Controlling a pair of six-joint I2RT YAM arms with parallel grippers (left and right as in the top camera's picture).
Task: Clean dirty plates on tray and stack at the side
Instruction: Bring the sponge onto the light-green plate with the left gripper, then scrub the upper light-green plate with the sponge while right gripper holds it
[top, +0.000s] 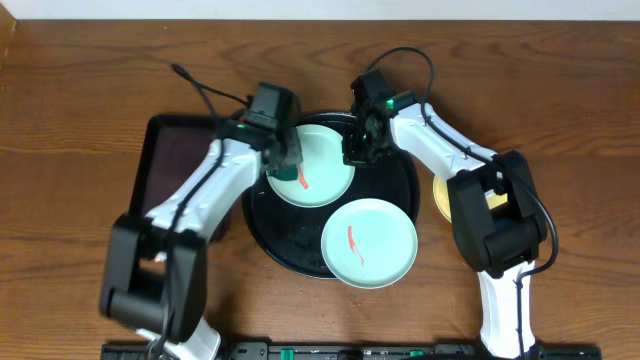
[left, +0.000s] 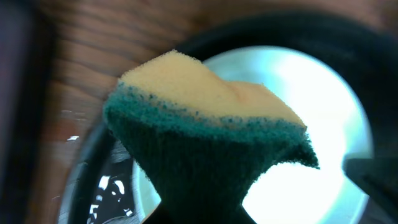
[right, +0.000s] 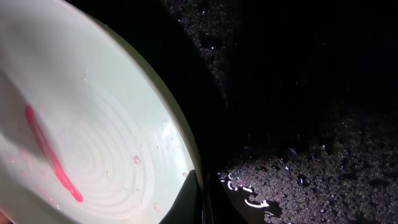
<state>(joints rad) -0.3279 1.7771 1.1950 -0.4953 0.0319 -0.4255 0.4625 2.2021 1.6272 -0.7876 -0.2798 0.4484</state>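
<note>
1. Nearest the arm bases: small round light mint-green plate, logged as near mint plate. Overlaps the near right rim of the tray. One short red smear just left of its middle.
2. Beneath and behind it: large round black tray with raised rim, logged as black tray. Flat on the brown wooden table. Tray floor wet, beaded with droplets in the right wrist view.
3. Right of the black tray, off it: small round pale yellow plate, logged as yellow plate. Mostly hidden under the right arm, only a sliver showing.
4. On the far left part of the black tray: second small round light mint-green plate, logged as far mint plate. Long red smear across its face, left of centre from overhead. A few water drops near the rim.
5. Over the left edge of the far mint plate: left gripper, clamped on a yellow foam sponge with dark green scouring layer. Sponge squeezed narrow where held, wide at its free end. Contact with the plate not resolvable.
6. At the right rim of the far mint plate: right gripper, closed. One dark fingertip right against the rim. Rim pinched or not: cannot tell.
7. Farthest left, beside the black tray: dark rectangular tray, partly covered by the left arm.
</note>
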